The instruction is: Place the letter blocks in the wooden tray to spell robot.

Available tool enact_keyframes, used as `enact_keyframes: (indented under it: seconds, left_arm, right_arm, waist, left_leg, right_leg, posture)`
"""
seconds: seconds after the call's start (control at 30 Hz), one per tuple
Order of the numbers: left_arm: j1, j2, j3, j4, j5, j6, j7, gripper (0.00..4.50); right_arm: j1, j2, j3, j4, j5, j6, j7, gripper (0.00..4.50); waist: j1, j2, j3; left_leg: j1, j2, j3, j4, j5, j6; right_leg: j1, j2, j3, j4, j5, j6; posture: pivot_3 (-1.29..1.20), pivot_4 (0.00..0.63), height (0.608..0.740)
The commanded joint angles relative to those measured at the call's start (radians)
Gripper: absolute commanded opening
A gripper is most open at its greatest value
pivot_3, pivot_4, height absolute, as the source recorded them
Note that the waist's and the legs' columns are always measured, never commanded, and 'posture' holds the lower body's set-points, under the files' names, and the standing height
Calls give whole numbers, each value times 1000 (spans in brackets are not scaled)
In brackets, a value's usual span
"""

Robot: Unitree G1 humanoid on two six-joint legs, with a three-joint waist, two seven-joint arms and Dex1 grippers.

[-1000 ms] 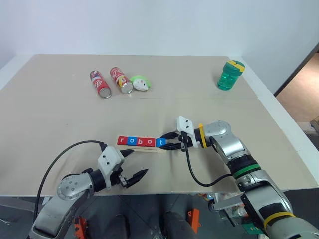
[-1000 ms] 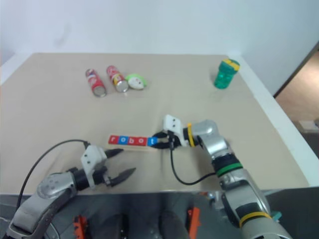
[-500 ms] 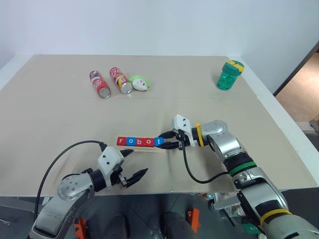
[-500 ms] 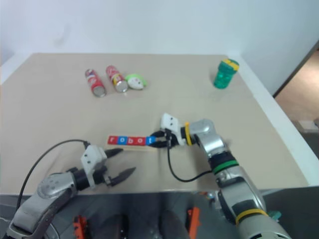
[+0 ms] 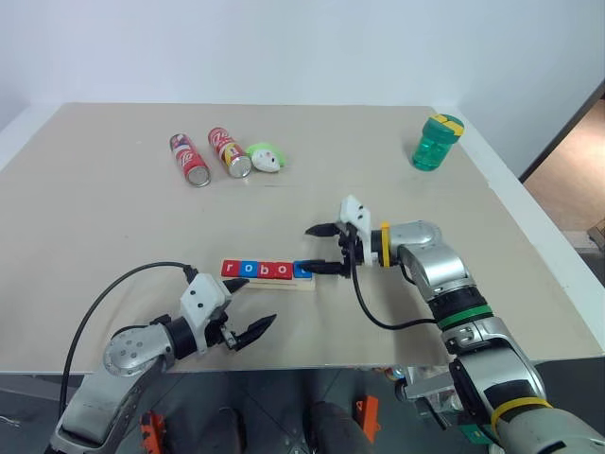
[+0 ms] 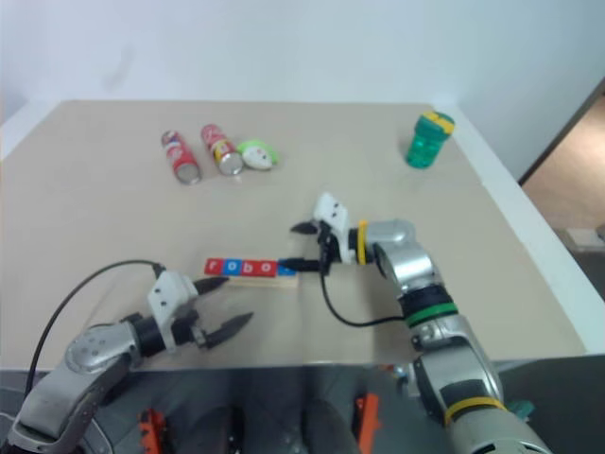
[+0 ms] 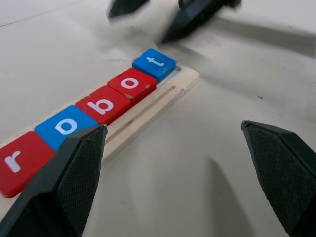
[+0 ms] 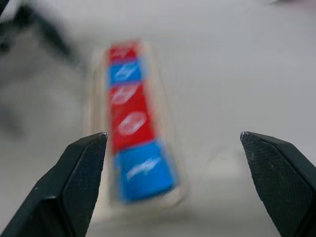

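Five letter blocks sit in the wooden tray, spelling robot. Right tool hovers at the tray's t end, wide open, empty. Left tool near the tray's r end, wide open, empty. Blocks look light, stiff, slick; pinch opposite edges.

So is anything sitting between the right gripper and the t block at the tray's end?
Nothing visible. The right gripper is open just off the blue t block, which already sits in the wooden tray.
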Motion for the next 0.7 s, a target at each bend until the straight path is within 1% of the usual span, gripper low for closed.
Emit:
enact_keyframes:
  seconds: [0.03, 0.07, 0.13, 0.27, 0.3, 0.33, 0.43, 0.47, 0.5, 0.7]
  left_arm:
    - [6, 4, 25, -19, -7, -18, -3, 4500]
    - [8, 3, 24, -19, -5, -19, -3, 4500]
    - [11, 1, 24, -20, -4, -19, -1, 4500]
    - [10, -1, 21, -25, -4, -14, 2, 4500]
    - [9, 0, 21, -25, -5, -13, 2, 4500]
    - [7, 1, 21, -25, -6, -12, 1, 4500]
    - [-1, 3, 25, -21, -8, -10, 0, 4500]
    - [-4, 2, 27, -19, -9, -10, 0, 4500]
    - [-6, 1, 28, -19, -10, -10, 0, 4500]
    - [-17, -5, 26, -22, -18, -1, 5, 4500]
  right_arm:
    - [52, 29, -87, -92, 54, 83, -131, 4480]
    - [82, 47, -98, -119, 54, 90, -176, 4085]
    - [145, 86, -111, -177, 55, 112, -262, 3795]
    - [227, 156, -110, -259, 24, 101, -406, 2371]
    - [241, 164, -101, -273, 14, 95, -424, 2087]
    - [252, 172, -95, -284, 7, 89, -444, 1617]
    - [273, 193, -85, -311, 0, 93, -490, 617]
    - [282, 196, -79, -324, -2, 97, -500, 185]
    - [291, 197, -73, -334, -4, 99, -504, 73]
    - [337, 177, -40, -382, -13, 102, -509, 73]
  waist:
    - [0, 0, 0]
    - [0, 0, 0]
    - [0, 0, 0]
    - [-1, 1, 0]
    - [-1, 1, 0]
    - [-1, 1, 0]
    - [-1, 0, 0]
    - [-1, 0, 0]
    - [-1, 0, 0]
    - [-1, 0, 0]
  left_leg:
    - [0, 0, -1, 0, 0, 0]
    - [0, 0, -1, 0, 0, 0]
    - [-1, -1, 0, -1, 0, 0]
    - [-2, -1, 0, -2, 0, 0]
    - [-3, -1, 0, -2, 0, 0]
    - [-4, -1, 0, -2, 0, -1]
    - [-4, -1, 1, -1, 0, -1]
    - [-4, -1, 1, -1, 0, -1]
    - [-4, -1, 0, -1, 0, -1]
    - [-4, -1, 0, -1, 0, -1]
  right_leg:
    - [0, 0, 0, 0, 0, 0]
    - [0, 0, 0, 0, 0, 0]
    - [0, 0, 1, 0, 0, 0]
    - [-2, 0, 1, 0, -2, 2]
    - [-4, 0, 2, 0, -2, 2]
    - [-5, 0, 1, 0, -1, 2]
    - [-4, 0, 1, 0, -1, 2]
    - [-4, 0, 1, 0, -1, 2]
    - [-4, 0, 1, 0, -1, 2]
    - [-4, 0, 1, 0, -1, 3]
  posture:
    - [0, 150, 740]
    - [0, 150, 740]
    - [0, 150, 740]
    - [0, 150, 740]
    - [0, 150, 740]
    - [0, 150, 740]
    - [0, 150, 740]
    - [0, 150, 740]
    - [0, 150, 740]
    - [0, 150, 740]
